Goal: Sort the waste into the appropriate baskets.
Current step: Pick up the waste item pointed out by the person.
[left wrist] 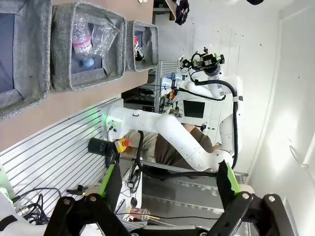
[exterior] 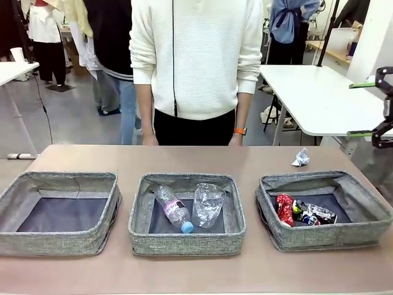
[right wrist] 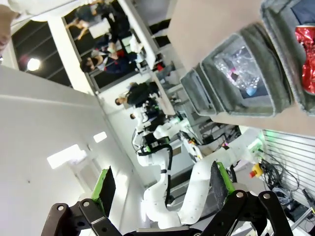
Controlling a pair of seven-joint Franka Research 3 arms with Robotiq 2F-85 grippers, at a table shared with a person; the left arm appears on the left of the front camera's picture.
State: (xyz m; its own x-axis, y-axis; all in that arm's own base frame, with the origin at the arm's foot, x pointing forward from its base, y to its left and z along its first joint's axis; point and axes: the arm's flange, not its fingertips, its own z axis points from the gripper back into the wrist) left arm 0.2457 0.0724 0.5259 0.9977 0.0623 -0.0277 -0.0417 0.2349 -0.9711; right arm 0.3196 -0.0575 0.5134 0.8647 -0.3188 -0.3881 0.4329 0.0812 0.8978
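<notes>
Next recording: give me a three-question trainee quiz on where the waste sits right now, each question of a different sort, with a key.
1. True or false: the left basket holds a can.
2. Multiple choice: the paper ball lies (a) in the middle basket, (b) on the table behind the right basket, (c) in a person's hand.
3. Fill in: the bottle shares the middle basket with the plastic ____.

Key
1. False: no waste shows in it; the red can and the dark can are in the right basket.
2. b
3. cup
</notes>
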